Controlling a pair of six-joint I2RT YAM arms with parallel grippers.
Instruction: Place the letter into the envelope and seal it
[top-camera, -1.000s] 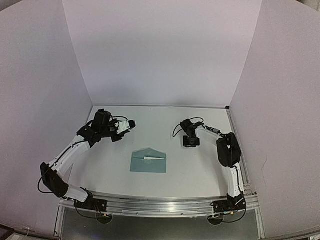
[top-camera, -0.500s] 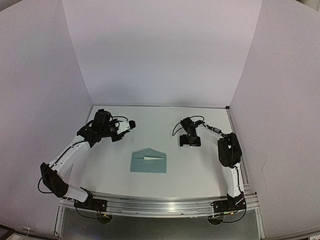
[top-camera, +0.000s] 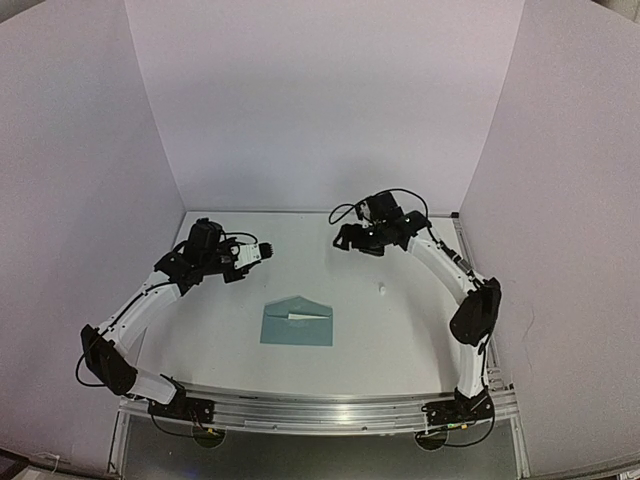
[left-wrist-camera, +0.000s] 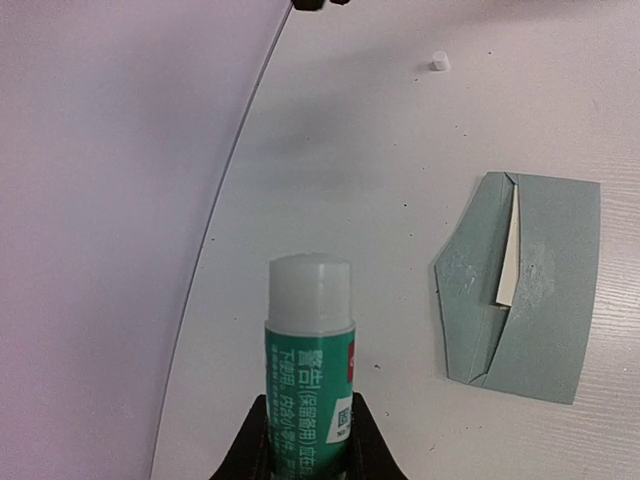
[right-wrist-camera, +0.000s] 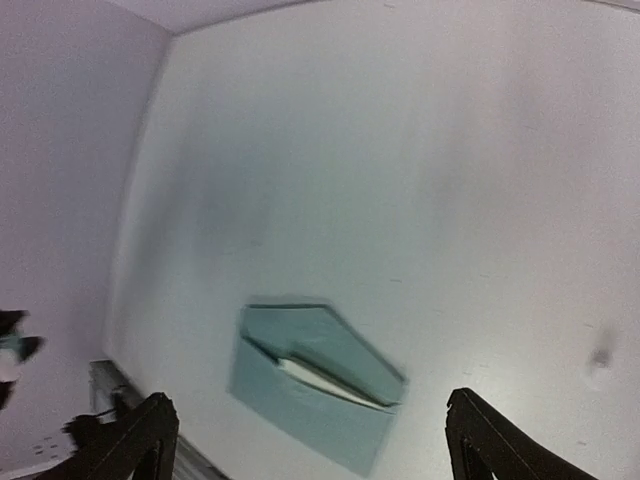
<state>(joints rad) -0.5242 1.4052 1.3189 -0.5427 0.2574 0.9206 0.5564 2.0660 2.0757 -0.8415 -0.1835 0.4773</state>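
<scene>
Gripping glue stick (left-wrist-camera: 310, 340), left claw (left-wrist-camera: 308, 440) hangs beyond envelope (left-wrist-camera: 545, 300), w/o contact.

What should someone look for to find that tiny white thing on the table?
Start at the teal envelope lying in the middle of the table. Beyond its far right corner, toward the right arm, a tiny white piece sits alone. It is far smaller than the envelope and lies loose, unlike the glue stick in the left gripper.

Open table (top-camera: 400, 340) all round the envelope (top-camera: 297, 328); just a tiny white cap (top-camera: 382, 289) off its right, well apart; walls (top-camera: 320, 100) close in on left, back and right.
</scene>
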